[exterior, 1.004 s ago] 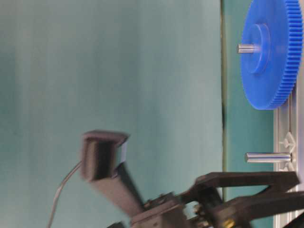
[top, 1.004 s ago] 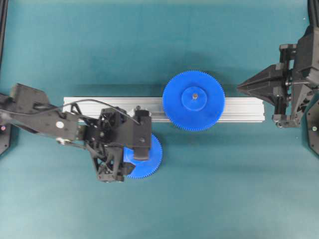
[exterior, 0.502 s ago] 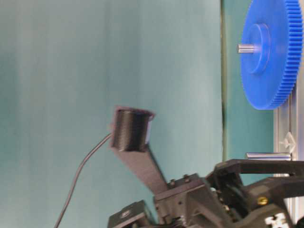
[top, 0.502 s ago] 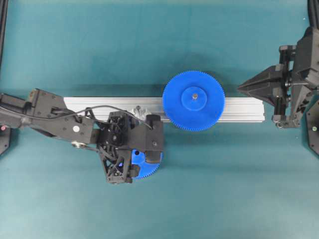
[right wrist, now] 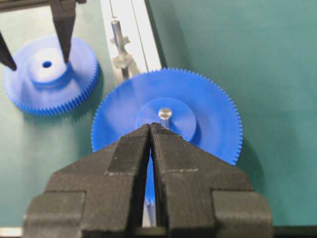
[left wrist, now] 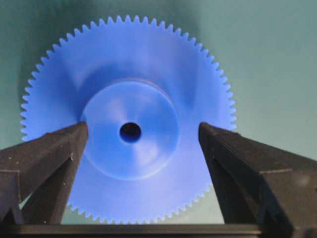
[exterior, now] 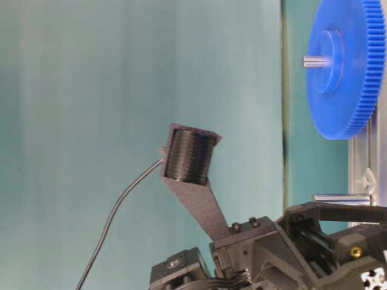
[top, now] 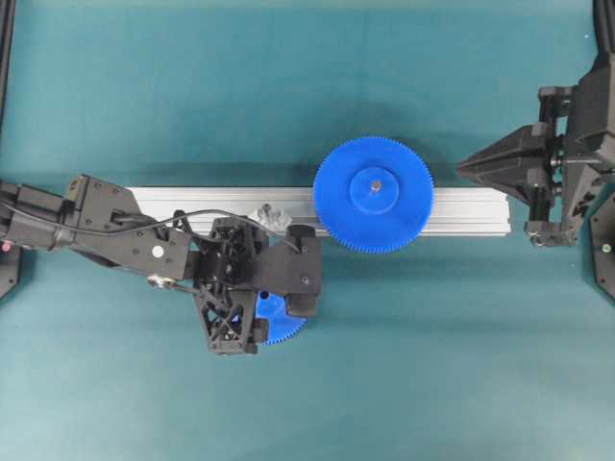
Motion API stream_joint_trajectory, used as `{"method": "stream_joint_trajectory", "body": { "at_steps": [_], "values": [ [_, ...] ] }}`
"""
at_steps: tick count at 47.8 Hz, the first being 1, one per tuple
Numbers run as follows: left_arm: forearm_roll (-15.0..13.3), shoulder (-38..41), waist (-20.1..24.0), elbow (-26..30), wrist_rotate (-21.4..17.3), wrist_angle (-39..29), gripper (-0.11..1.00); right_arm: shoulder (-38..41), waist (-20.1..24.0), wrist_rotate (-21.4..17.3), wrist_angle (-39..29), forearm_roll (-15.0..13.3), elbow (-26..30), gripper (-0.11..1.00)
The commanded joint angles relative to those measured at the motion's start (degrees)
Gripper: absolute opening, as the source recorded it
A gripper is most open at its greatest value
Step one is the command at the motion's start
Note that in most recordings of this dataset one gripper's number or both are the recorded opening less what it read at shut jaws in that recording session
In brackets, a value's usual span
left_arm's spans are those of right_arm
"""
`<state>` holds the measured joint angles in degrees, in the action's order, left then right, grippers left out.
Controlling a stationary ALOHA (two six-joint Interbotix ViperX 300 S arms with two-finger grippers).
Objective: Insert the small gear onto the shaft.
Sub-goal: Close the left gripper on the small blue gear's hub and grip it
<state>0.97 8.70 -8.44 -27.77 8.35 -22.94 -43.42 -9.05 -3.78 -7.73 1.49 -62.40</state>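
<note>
Small gear (left wrist: 130,130) flat on the teal table (top: 307,384), toward the near-left part, just in front of the aluminium rail (top: 461,211) and mostly hidden under the left gripper (top: 279,303) in the overhead view. Left gripper fingers (left wrist: 49,153) spread wide, 1 on each side of the raised hub, tips down over the gear's face, not closed on the hub; contact with the face cannot be told. Centre hole of the hub visible and unobstructed between them.

Shaft (right wrist: 116,30) upright on its silvery bracket on the rail, just beside the small gear and just left of the larger blue gear (top: 373,194), free of any gear. Larger blue gear seated on its own pin at the rail's middle-right stretch.

Right gripper (right wrist: 150,130) at the table's right edge, clear of the rail's end, fingers pressed together with nothing between them, pointing toward the larger blue gear.
</note>
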Motion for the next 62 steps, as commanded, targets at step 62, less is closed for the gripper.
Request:
{"method": "stream_joint_trajectory", "body": {
  "at_steps": [62],
  "values": [
    [0.2, 1.8, 0.5, 0.4, -0.5, -4.3, 0.92, -6.2, 1.2, -2.0, 0.2, 0.5, -2.3, 0.11]
  ]
}}
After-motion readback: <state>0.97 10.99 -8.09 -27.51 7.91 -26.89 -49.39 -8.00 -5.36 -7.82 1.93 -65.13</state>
